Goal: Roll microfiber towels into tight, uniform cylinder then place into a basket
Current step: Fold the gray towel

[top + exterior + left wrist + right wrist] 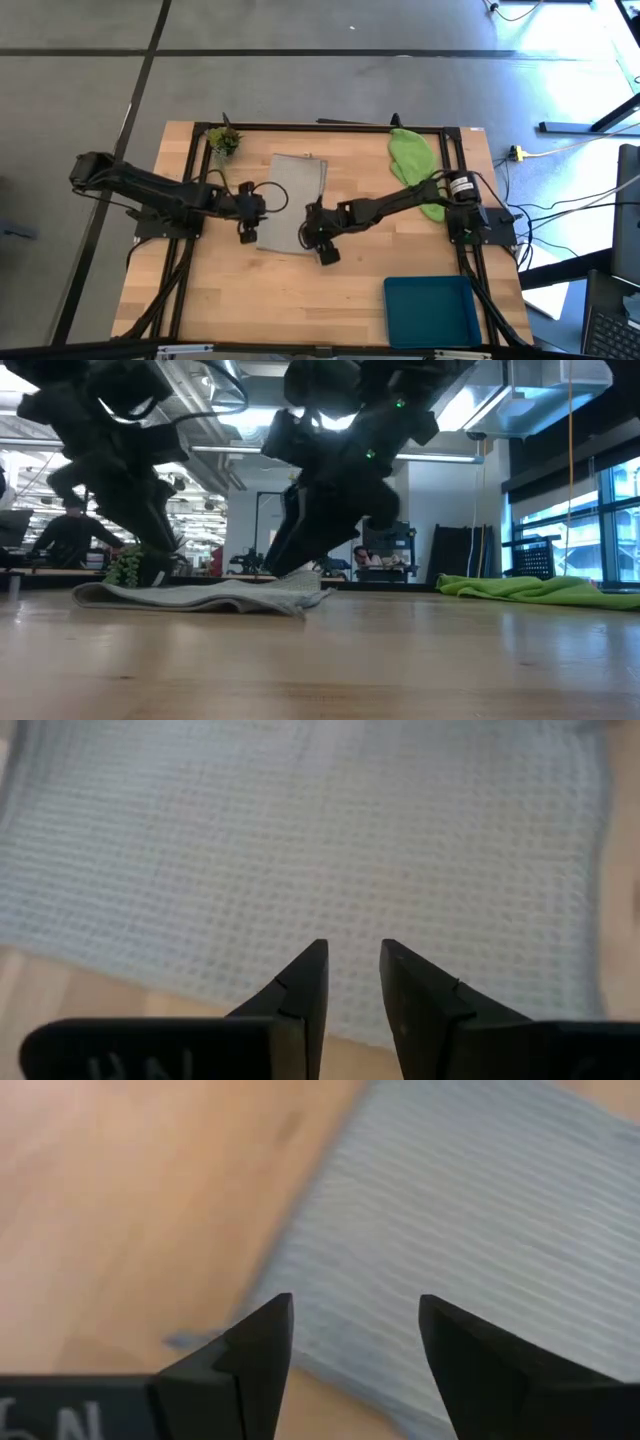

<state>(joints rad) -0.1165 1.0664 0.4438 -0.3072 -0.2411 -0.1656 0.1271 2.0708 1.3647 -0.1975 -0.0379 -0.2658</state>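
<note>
We judge the task barely begun. The table carries everything we need, and nothing is rolled yet. The grey-white towel lies flat between our two claws, folded but not wound into a cylinder; in the low view it sits as a thin slab with one edge slightly lifted. The lime green towel is heaped behind our right arm, well apart from either claw and untouched. The basket stands in front of the right claw and off to its outer side, with nothing in it.

Our left gripper hovers at the towel's near left corner, fingers slightly apart and holding nothing. Our right gripper hangs at the near right corner, fingers parted wider, gripping nothing. Rolling both towels and both placements remain.
</note>
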